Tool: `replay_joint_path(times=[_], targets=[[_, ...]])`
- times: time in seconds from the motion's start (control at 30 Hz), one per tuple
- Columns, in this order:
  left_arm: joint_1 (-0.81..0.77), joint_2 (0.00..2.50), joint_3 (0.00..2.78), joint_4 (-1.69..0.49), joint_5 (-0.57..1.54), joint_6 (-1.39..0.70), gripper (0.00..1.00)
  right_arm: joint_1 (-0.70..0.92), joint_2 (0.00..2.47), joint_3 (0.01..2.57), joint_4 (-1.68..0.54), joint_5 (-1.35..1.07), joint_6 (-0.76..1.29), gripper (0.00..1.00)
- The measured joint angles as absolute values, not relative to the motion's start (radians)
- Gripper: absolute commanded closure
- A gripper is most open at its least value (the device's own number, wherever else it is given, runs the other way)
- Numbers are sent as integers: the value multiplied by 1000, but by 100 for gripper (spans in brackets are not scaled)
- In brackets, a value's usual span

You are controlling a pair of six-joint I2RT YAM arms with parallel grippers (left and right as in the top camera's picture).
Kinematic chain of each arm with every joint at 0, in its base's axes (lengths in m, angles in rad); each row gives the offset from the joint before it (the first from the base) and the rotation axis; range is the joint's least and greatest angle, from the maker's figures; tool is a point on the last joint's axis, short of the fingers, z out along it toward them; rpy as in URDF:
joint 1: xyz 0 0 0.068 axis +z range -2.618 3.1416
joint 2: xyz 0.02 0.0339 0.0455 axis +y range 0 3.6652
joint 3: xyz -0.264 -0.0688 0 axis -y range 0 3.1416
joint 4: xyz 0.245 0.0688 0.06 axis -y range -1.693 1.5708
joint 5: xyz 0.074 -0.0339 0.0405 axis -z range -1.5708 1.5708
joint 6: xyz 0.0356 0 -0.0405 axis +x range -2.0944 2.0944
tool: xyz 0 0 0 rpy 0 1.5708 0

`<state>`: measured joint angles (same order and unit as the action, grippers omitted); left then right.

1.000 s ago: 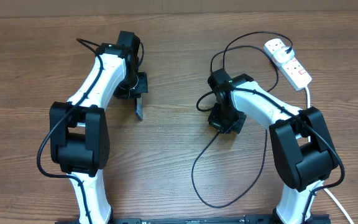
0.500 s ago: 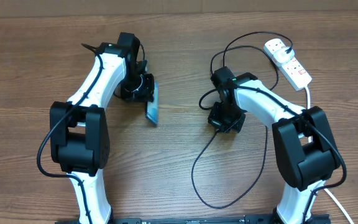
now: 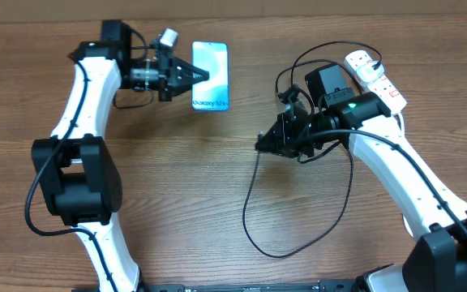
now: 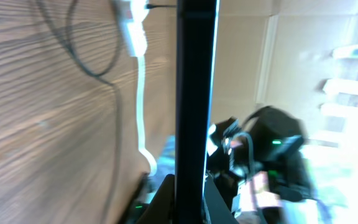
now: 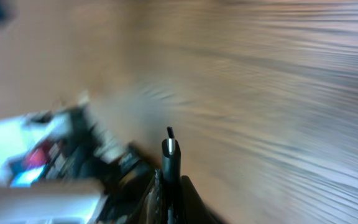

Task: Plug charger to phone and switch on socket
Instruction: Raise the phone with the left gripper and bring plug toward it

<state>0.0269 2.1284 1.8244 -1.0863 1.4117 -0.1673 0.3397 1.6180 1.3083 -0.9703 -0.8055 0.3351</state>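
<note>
My left gripper (image 3: 190,75) is shut on the phone (image 3: 210,75) and holds it raised at the back of the table, its blue-teal screen facing up. In the left wrist view the phone (image 4: 194,93) shows edge-on as a black bar between the fingers (image 4: 188,202). My right gripper (image 3: 264,143) is shut on the connector end of the black charger cable (image 3: 248,212), right of the phone and apart from it. The connector tip (image 5: 169,148) sticks out past the fingers (image 5: 169,193). The cable loops over the table and runs to the white socket (image 3: 377,79) at the back right.
The socket's thick white cord (image 3: 401,122) runs down the right side behind my right arm; it also shows in the left wrist view (image 4: 142,106). A cardboard wall stands along the far edge of the wooden table (image 3: 177,211). The right wrist view is motion-blurred.
My left gripper has lifted the phone off the table, carried it back and turned its screen up. My right arm has risen with the connector and swung to point left.
</note>
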Motion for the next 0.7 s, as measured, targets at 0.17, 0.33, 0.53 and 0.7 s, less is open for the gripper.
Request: replay_joint_path(times=[0.17,0.33,0.53,0.7], targets=[[33,2128,1824,-1088,1484,-201,96,367,1615,1309,-961,-976,233,96],[12,2128,1824,-1088,1509,-211,96,401,1615,1309,-914,-1030,192,96],[-6,2128,1824,-1088,1517,-211,96,415,1615,1309,-849,-1050,199,96],[-6,2128,1824,-1088,1519,-211,96,415,1615,1309,-773,-1052,253,96]])
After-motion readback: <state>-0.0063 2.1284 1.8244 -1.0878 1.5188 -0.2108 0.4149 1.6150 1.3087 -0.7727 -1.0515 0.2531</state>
